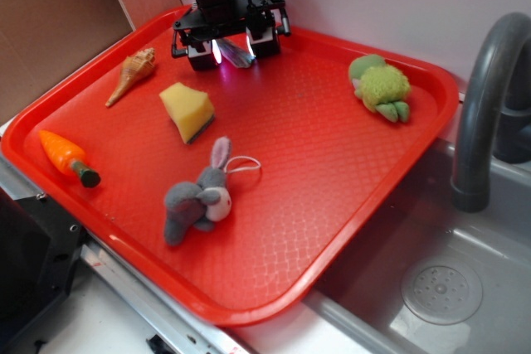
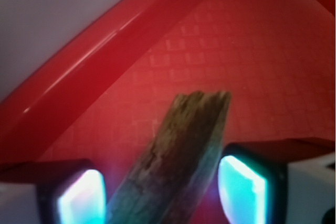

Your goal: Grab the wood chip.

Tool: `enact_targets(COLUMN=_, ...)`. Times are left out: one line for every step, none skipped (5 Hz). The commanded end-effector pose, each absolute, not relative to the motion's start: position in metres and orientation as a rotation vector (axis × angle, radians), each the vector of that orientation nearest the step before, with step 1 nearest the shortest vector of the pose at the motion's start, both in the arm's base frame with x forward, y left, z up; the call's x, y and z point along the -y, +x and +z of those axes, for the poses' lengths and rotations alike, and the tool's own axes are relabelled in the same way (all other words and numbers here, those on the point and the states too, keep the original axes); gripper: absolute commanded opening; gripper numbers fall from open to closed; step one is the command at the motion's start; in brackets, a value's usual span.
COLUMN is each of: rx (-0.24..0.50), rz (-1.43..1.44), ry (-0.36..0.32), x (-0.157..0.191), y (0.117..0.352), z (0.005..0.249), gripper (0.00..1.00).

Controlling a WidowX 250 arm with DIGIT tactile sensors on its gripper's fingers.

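The wood chip [image 1: 237, 55] is a grey-brown sliver lying on the red tray [image 1: 332, 205] near its far rim. My gripper [image 1: 233, 49] is lowered over it, one finger on each side, jaws open. In the wrist view the wood chip [image 2: 178, 150] runs diagonally between the two glowing pads [image 2: 241, 187] of the gripper [image 2: 160, 195]. A narrow gap shows on each side, so neither pad visibly presses it. The chip's lower end is cut off by the frame edge.
On the tray lie a tan cone seashell [image 1: 133, 75], a yellow sponge [image 1: 187, 110], a toy carrot [image 1: 68, 157], a grey plush rabbit [image 1: 199, 196] and a green plush toy [image 1: 380, 87]. The raised far rim [image 2: 79, 72] is just behind the chip. A sink and grey faucet [image 1: 485, 105] stand at right.
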State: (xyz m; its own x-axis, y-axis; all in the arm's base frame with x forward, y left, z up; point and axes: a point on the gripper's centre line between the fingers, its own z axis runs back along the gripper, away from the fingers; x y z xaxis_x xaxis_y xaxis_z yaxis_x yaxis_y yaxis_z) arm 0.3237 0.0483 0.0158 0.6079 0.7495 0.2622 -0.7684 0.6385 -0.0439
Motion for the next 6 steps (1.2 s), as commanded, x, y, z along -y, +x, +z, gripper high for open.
enact_targets(rx=0.343, rz=0.614, ry=0.169, x=-0.057, y=0.314, z=0.063, gripper=0.0)
enact_targets(rx=0.273, rz=0.394, ry=0.152, x=-0.041, y=0.291, z=0.108, gripper=0.0)
enact_targets(rx=0.201, rz=0.254, ry=0.116, x=-0.023, y=0.273, z=0.143, gripper=0.0)
enact_targets(rx=0.102, rz=0.001, ry=0.092, x=0.009, y=0.244, z=0.183, gripper=0.0)
enact_targets(rx=0.126, rz=-0.101, ry=0.063, x=0.019, y=0.221, z=0.214, gripper=0.0)
enact_targets(rx=0.177, rz=-0.066, ry=0.026, x=0.015, y=0.216, z=0.23, gripper=0.0)
